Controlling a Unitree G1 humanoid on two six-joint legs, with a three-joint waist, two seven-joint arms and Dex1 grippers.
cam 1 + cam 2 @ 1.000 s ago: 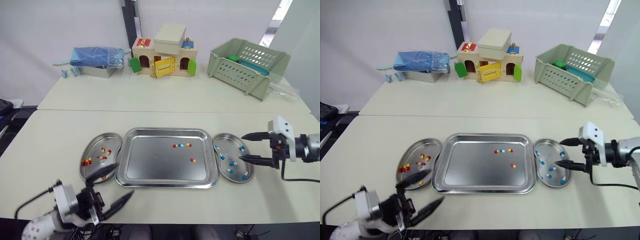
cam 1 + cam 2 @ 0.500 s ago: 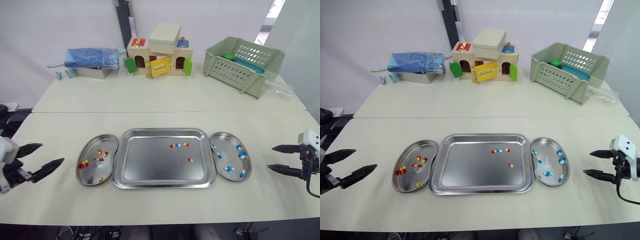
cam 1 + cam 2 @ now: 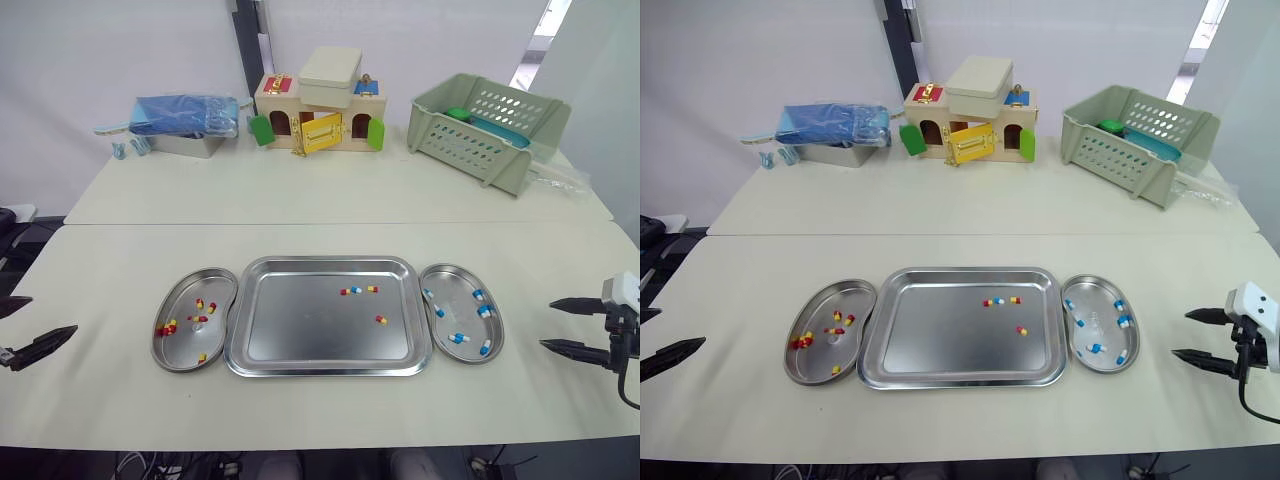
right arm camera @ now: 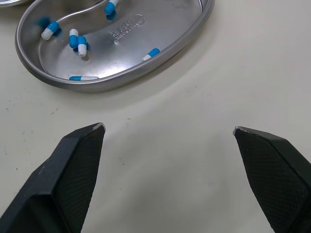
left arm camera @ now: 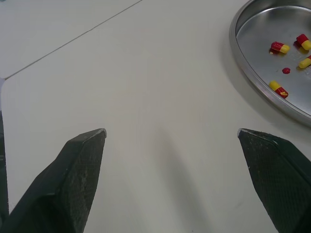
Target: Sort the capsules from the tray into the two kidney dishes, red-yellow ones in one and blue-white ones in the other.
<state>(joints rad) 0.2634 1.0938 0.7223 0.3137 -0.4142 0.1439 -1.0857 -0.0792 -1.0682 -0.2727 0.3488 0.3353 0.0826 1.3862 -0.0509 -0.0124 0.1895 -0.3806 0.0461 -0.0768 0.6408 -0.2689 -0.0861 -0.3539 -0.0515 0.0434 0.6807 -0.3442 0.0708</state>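
The steel tray [image 3: 300, 335] lies mid-table; it holds a short row of capsules [image 3: 357, 290], one of them blue-white, and a lone red-yellow capsule [image 3: 382, 320]. The left kidney dish [image 3: 178, 350] holds red-yellow capsules [image 5: 280, 47]. The right kidney dish [image 3: 465, 322] holds blue-white capsules [image 4: 77, 41]. My left gripper [image 3: 50, 315] is open and empty over bare table, well left of the left dish. My right gripper [image 3: 546, 323] is open and empty, a short way right of the right dish.
At the back of the far table stand a toy house [image 3: 322, 100], a green plastic basket [image 3: 490, 125] and a blue bag in a metal box [image 3: 188, 120]. A seam [image 3: 330, 223] runs between the two tabletops.
The left gripper has swung from the table front near the left dish out to the far left. The right gripper has pulled back from over the right dish to its right. The camera view also shifted.
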